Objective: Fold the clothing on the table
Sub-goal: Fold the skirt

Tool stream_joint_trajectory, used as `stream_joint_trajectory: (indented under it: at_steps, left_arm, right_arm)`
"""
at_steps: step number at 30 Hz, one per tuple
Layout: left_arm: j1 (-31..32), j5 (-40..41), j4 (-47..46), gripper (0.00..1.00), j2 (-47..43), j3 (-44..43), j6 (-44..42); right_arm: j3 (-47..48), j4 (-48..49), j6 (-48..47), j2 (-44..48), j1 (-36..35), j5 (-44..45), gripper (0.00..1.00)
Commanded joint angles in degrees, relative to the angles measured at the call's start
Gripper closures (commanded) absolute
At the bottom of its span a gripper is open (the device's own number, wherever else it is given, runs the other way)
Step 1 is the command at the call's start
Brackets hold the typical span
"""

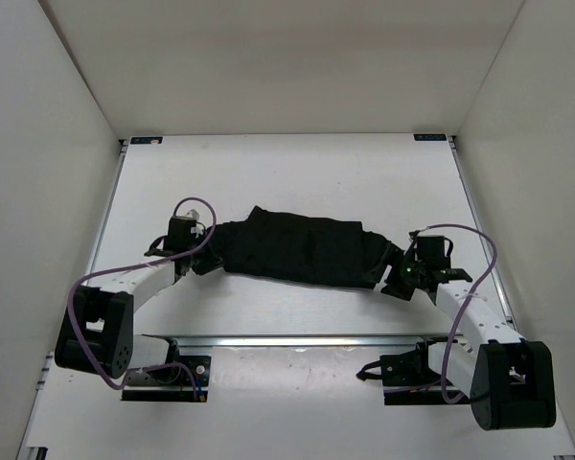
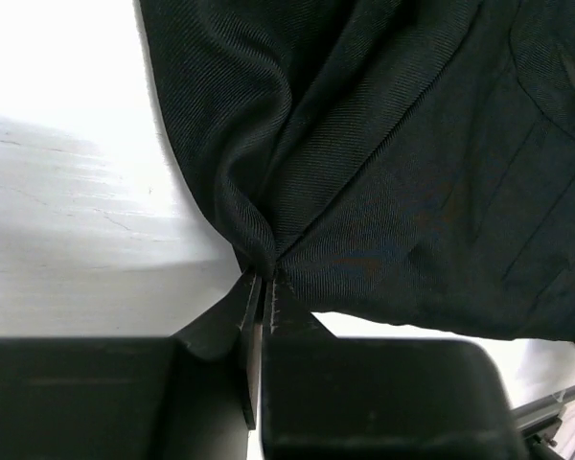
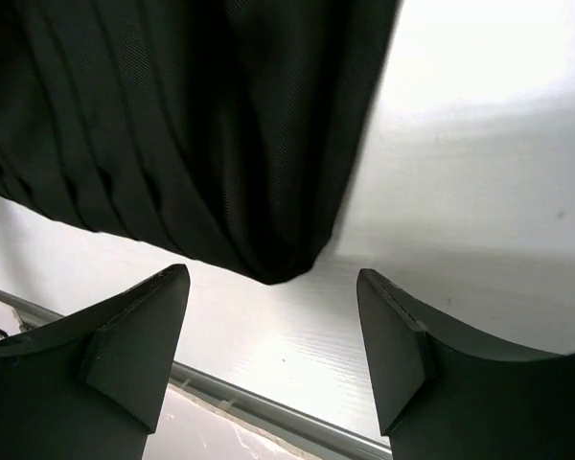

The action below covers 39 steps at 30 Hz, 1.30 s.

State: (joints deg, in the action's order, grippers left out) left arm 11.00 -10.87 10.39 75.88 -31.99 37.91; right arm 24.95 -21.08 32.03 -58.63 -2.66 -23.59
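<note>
Top external view: black pleated clothing [image 1: 297, 247] lies as a long band across the middle of the white desk [image 1: 297, 168], running left to right, with one arm at each end

Left wrist view: left pincer [image 2: 264, 280] is closed tight on a small pinch at the garment's end. The cloth gathers into creases that fan out from the tips, so there is fabric in the bite

Right wrist view: right pincer [image 3: 270, 278] stands wide open and holds nothing. A rounded corner of the clothing sits in the gap just ahead of the tips and appears to touch neither finger. A metal rail [image 3: 268, 407] runs across below

Handling (judged):
- Light, limp, thin woven stuff with no stiffness; it will sag between two holds
- Pleats are likely to splay or bunch unless both ends are kept evenly taut
- Weave looks matte, so not very slippery, though a shallow pinch could pull free
- Not fragile; a firm squeeze does no harm

Where to hold (judged): at the end corners, taking all layers together, fingers kept low to the desk. The right side wants a bite on the corner lying between its fingers, to match the left

Containers: no bin, box or basket shows in any view, so no contents to note
</note>
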Motion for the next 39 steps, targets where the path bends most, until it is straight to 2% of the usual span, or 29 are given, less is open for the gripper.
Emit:
stream_joint_trajectory:
  at_steps: [1, 6, 8, 9, 10, 12, 13, 16, 19, 20, 22, 25, 30, 35, 39]
  left_arm:
    - [0.4, 0.6, -3.9, 1.00, -0.3, 1.6, 1.5]
    - [0.6, -0.1, -4.7, 1.00, -0.4, 3.1, 1.2]
    - [0.5, 0.1, -4.5, 1.00, -0.6, 3.4, 1.1]
    - [0.3, -0.2, -4.5, 1.00, -0.5, 3.8, 1.0]
    - [0.6, 0.1, -4.7, 1.00, -0.9, 4.0, 0.9]
    - [0.4, 0.2, -4.5, 1.00, -0.7, 4.6, 0.6]
    - [0.8, 0.0, -4.2, 1.00, -0.6, 5.0, 0.3]
    - [4.9, 1.0, -5.8, 1.00, 0.2, 4.3, 2.7]
    - [12.2, 3.0, -9.6, 1.00, 2.4, 3.2, 7.5]
    - [14.8, 2.9, -14.0, 1.00, 4.4, 2.9, 9.2]
    - [17.5, 2.4, -18.1, 1.00, 8.1, 2.5, 12.6]
    - [19.3, 0.9, -23.9, 1.00, 14.1, 2.4, 16.7]
    - [20.5, 0.5, -29.9, 1.00, 17.0, 3.8, 19.2]
    - [19.6, 0.3, -30.7, 1.00, 16.3, 4.2, 18.5]
    - [19.8, 0.2, -31.6, 1.00, 16.2, 4.9, 18.1]
  right_arm:
    - [-2.0, 4.4, 2.9, 0.0, -1.3, -0.7, 0.32]
    - [-4.6, 11.0, 3.6, -2.9, -2.3, -0.3, 0.34]
    - [-5.2, 14.9, 4.0, -4.8, -2.4, -1.1, 0.41]
    - [-4.8, 15.7, 4.1, -6.4, -2.3, -2.0, 0.50]
    - [-4.5, 16.2, 3.8, -8.1, -2.5, -2.8, 0.64]
    - [-1.6, 15.4, 2.9, -10.1, -1.7, -4.9, 0.98]
    - [-0.5, 14.6, 2.4, -10.4, -1.0, -5.0, 1.00]
    - [5.6, 8.4, -1.3, -8.9, 4.0, -2.5, 1.00]
    - [13.4, -1.9, -9.1, -9.7, 10.8, -0.9, 1.00]
    - [16.9, -4.0, -10.4, -11.5, 12.7, 0.0, 1.00]
    - [22.1, -11.4, -16.6, -14.0, 13.9, 1.3, 1.00]
    - [30.9, -20.0, -21.2, -19.7, 13.7, 2.1, 1.00]
    - [46.0, -24.2, -18.9, -22.9, 0.5, 7.0, 1.00]
    - [52.4, -17.3, -13.2, -26.3, -15.8, 5.0, 1.00]
    - [54.8, -11.3, -9.9, -32.1, -24.6, 4.1, 1.00]
